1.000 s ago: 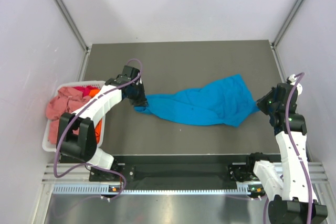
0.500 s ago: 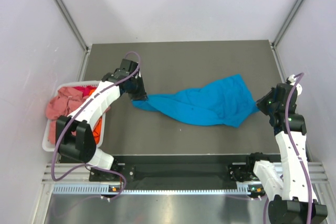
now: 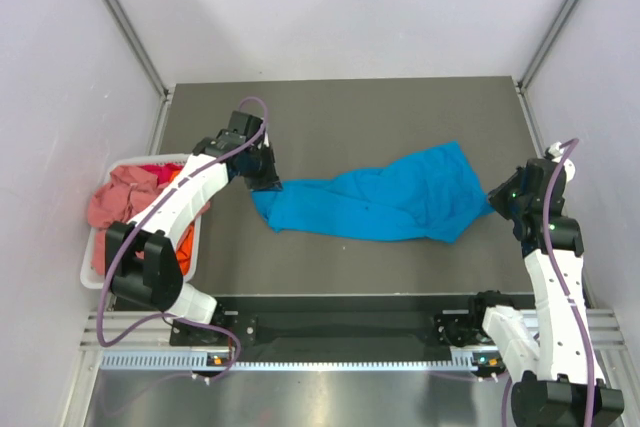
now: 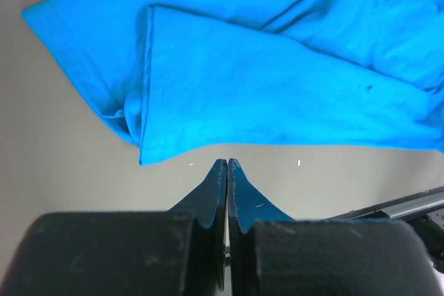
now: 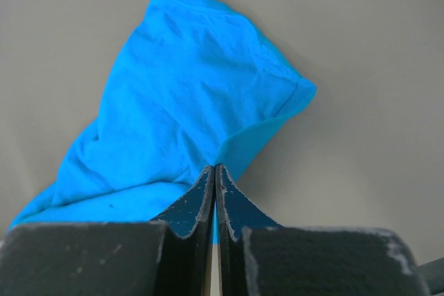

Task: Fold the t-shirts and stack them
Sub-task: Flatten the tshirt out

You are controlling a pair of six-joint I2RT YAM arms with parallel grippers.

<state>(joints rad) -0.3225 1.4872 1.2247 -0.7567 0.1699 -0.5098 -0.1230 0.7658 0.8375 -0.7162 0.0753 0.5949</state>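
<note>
The change is at the left end of the turquoise t-shirt (image 3: 380,202). A second ago that end was a narrow tail drawn up to the left hand (image 3: 270,185). Now it has dropped back toward 6 o'clock and lies on the counter (image 3: 350,117) with a broader, squarer edge.

The wrist view shows the left hand's fingers pressed together with nothing between them. A strip of bare counter separates their tips from the cloth's edge, so the left hand has let go and closed empty.

The right hand (image 3: 493,197) has not shifted. It sits at the shirt's 3 o'clock end with its fingers together. Its own camera shows a sliver of blue in the slit between them, so it looks to be pinching the hem there.

The shirt stretches across mid-counter from 9 to 3 o'clock. One layer is doubled over itself near the left end, and the right half is rumpled. In my judgement it has only been pulled out lengthwise, and no fold or stack exists yet.

The salmon-pink shirt (image 3: 115,197) and the orange shirt (image 3: 185,242) wait in the white basket (image 3: 95,267), off the counter's 9 o'clock edge.

No brand, label or writing can be read on cloth, basket or arms
</note>
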